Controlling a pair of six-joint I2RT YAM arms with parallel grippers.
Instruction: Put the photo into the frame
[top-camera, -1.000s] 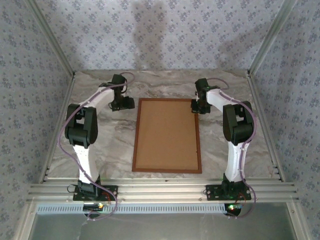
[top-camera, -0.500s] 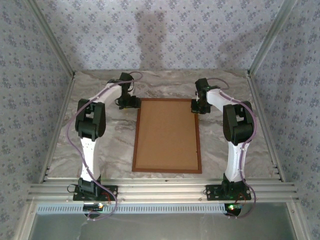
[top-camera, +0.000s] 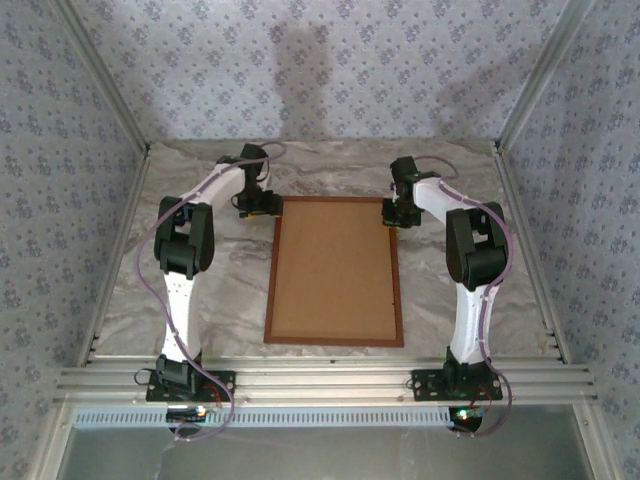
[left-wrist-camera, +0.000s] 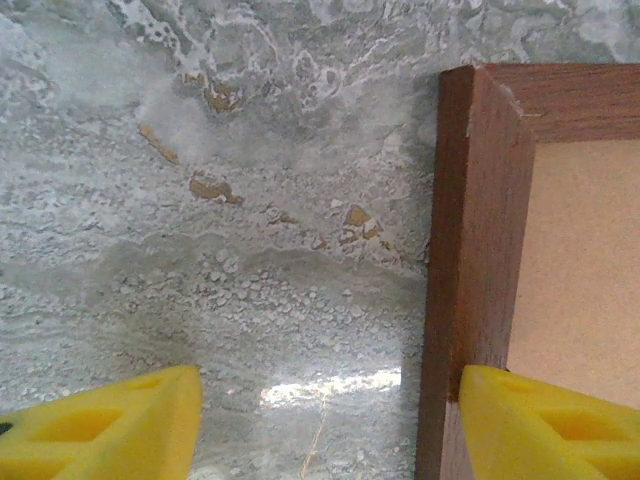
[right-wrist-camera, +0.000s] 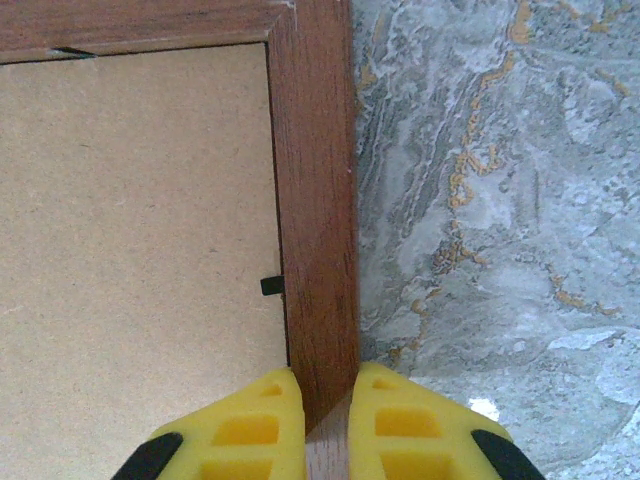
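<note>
Fingers of the left gripper (top-camera: 264, 208) reach the far-left corner of the frame (top-camera: 334, 341) in the top view, and the right gripper (top-camera: 393, 220) is at the far-right corner. How wide either pair stands cannot be told from this height. The frame lies flat in the middle of the table (top-camera: 200, 290), long sides running away from the arms, and a brown board (top-camera: 333, 270) fills it.

From the left wrist, the two yellow fingers (left-wrist-camera: 100, 425) are spread wide and hold nothing. One is over bare table (left-wrist-camera: 250, 250). The other is over the inner edge of the frame (left-wrist-camera: 470, 250), where its left bar meets the board (left-wrist-camera: 585, 270). The bar and a strip of table lie in the gap between them. The frame's corner joint shows near the top of the view.

From the right wrist, the right gripper (right-wrist-camera: 328, 432) has its yellow fingers (right-wrist-camera: 240, 430) drawn close together, one on each side of the frame's (right-wrist-camera: 315, 200) right bar and pinching it. The inner finger is over the board (right-wrist-camera: 130, 250) and the outer one over the table (right-wrist-camera: 500, 200). A small black tab (right-wrist-camera: 270, 286) sits on the board against the bar's inner edge, just beyond the fingertips. The frame's corner is at the top of the view.
</note>
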